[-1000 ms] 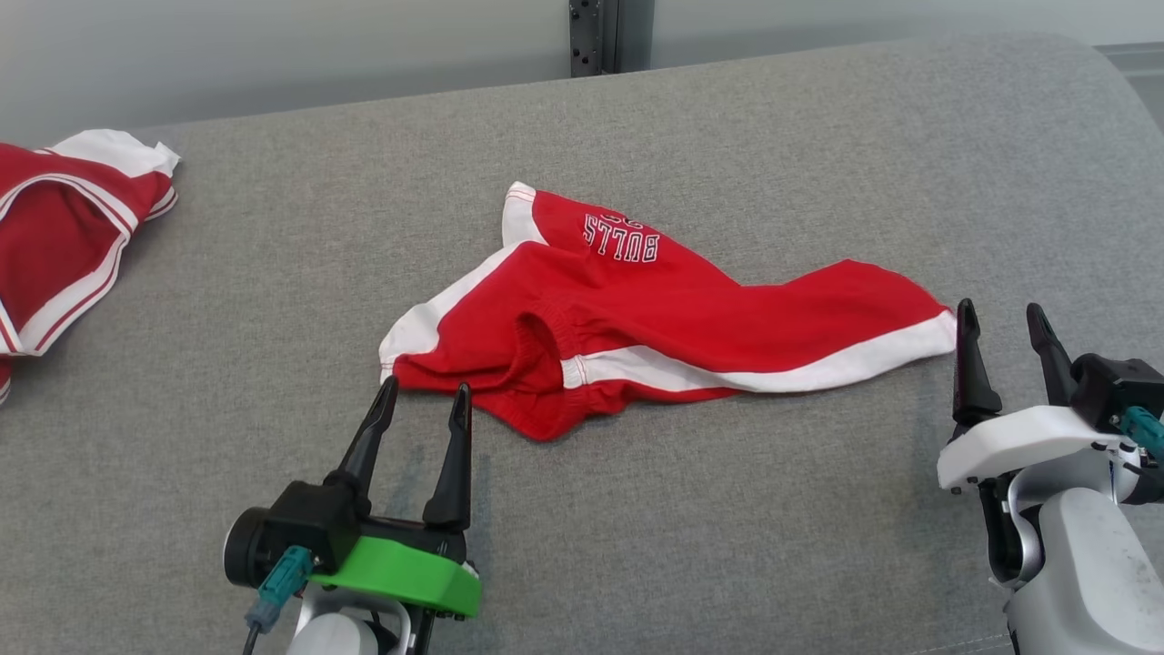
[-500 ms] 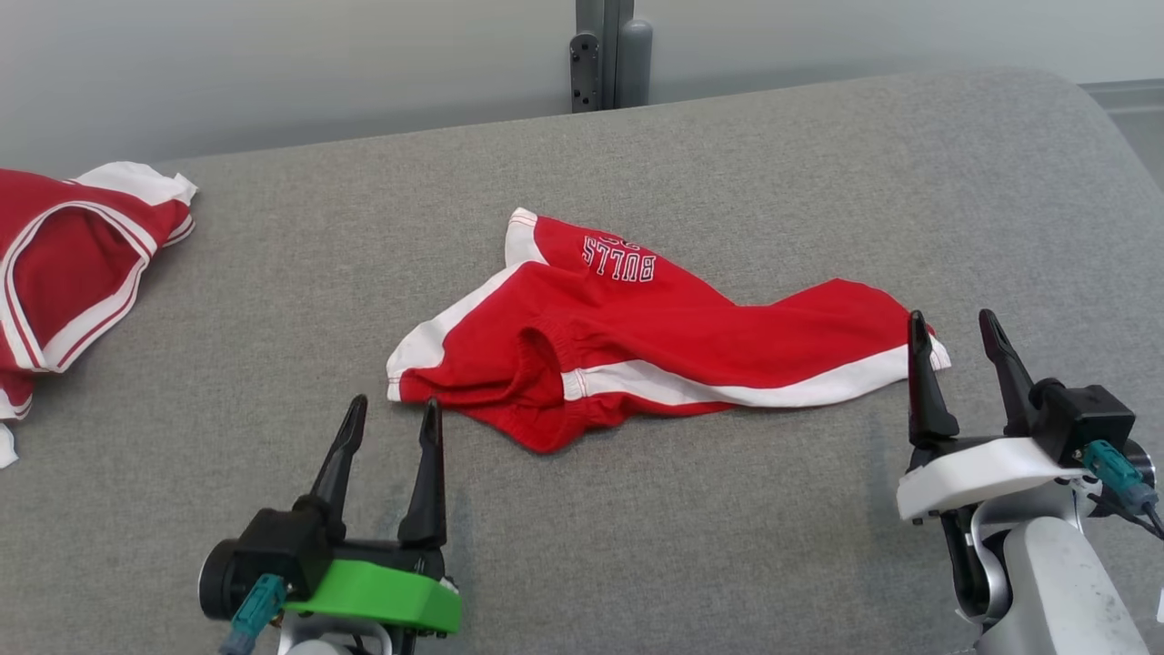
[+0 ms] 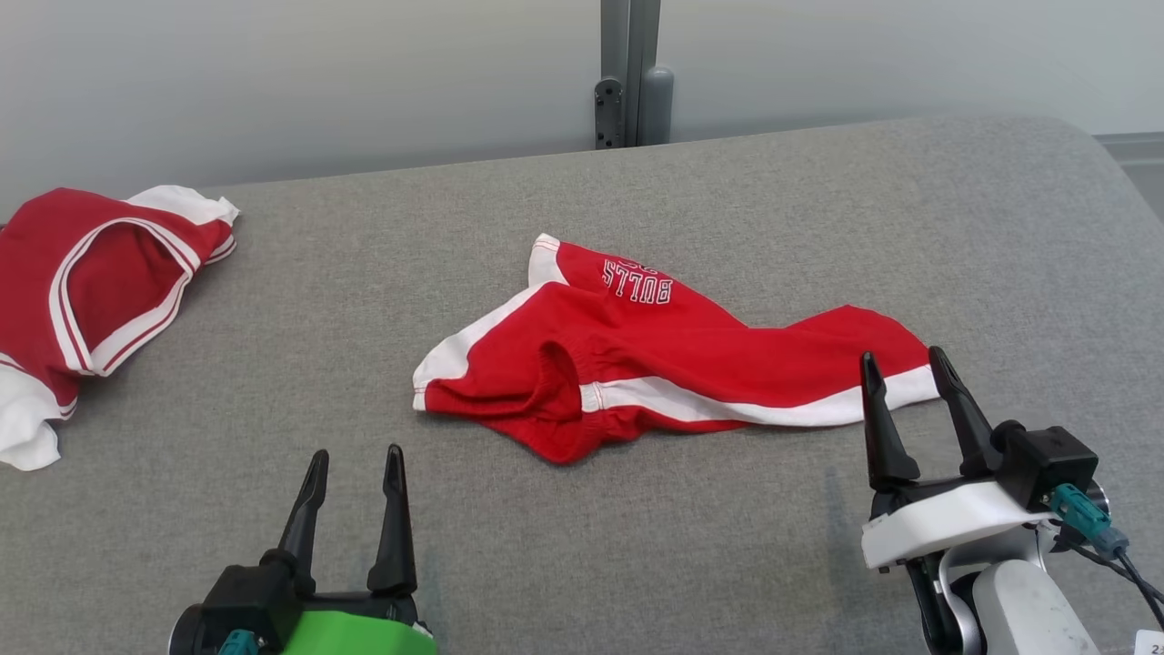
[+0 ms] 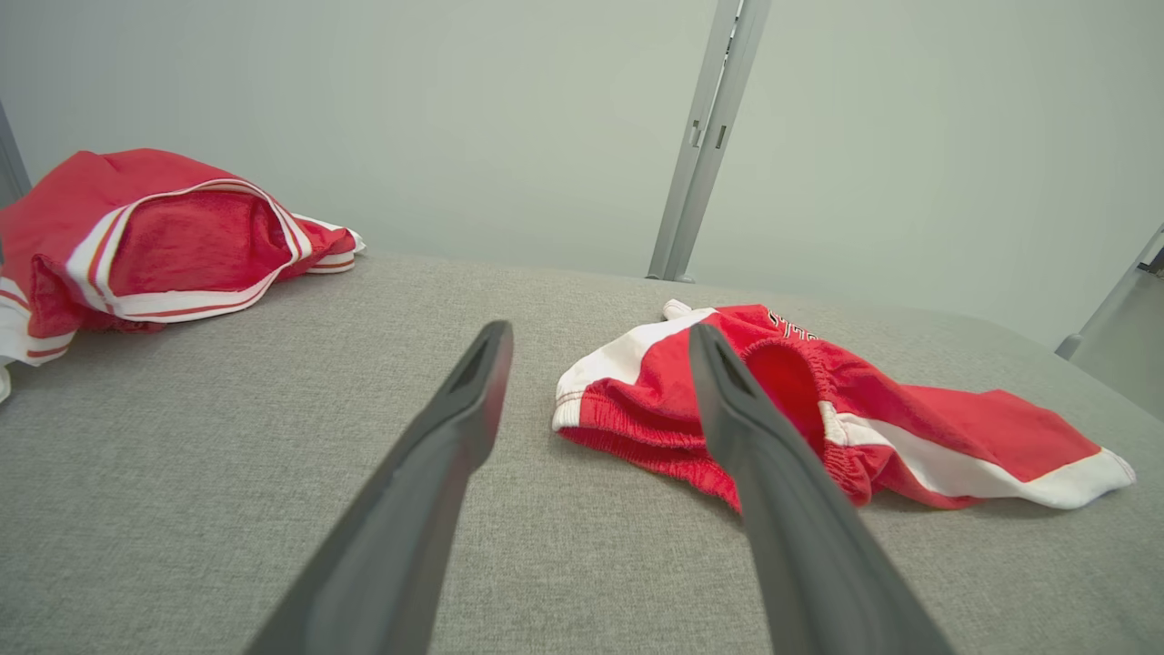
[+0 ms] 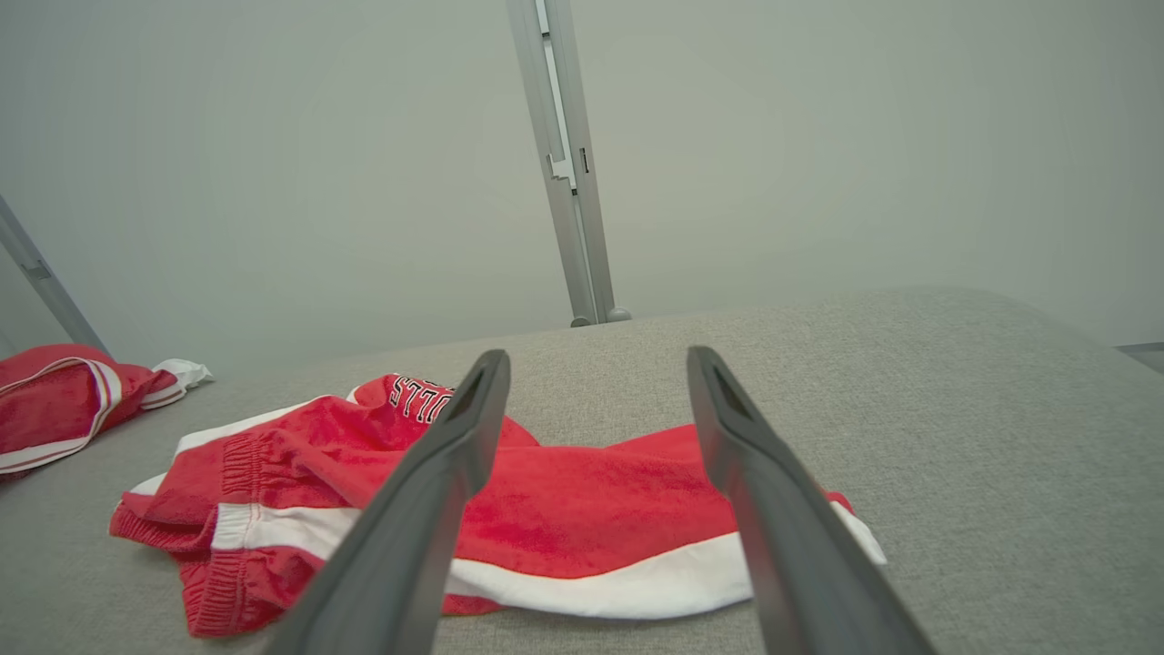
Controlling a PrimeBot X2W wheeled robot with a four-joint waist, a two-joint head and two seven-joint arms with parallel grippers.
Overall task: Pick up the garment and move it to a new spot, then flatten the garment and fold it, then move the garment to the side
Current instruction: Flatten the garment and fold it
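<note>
The garment (image 3: 691, 364) is a pair of red shorts with white side stripes, lying crumpled in the middle of the grey padded surface (image 3: 637, 564). My left gripper (image 3: 356, 453) stands open, short of the garment's near-left corner and apart from it. My right gripper (image 3: 902, 355) is open too, its fingertips at the garment's right end. In the left wrist view the garment (image 4: 955, 428) lies ahead and to the right of the open left gripper (image 4: 600, 329). In the right wrist view the garment's (image 5: 591, 509) white-striped end spans the gap of the open right gripper (image 5: 597, 355).
A second red and white piece of clothing (image 3: 100, 273) lies bunched at the surface's far left, also in the left wrist view (image 4: 182, 236). A grey metal post (image 3: 632, 73) stands against the pale wall behind the surface. The surface's rounded right edge drops off at the far right.
The head camera has tilted, so the whole picture slid down. My left gripper drew back from the garment's near-left corner. My right gripper shifted left toward the garment's right end. Both stayed open.
</note>
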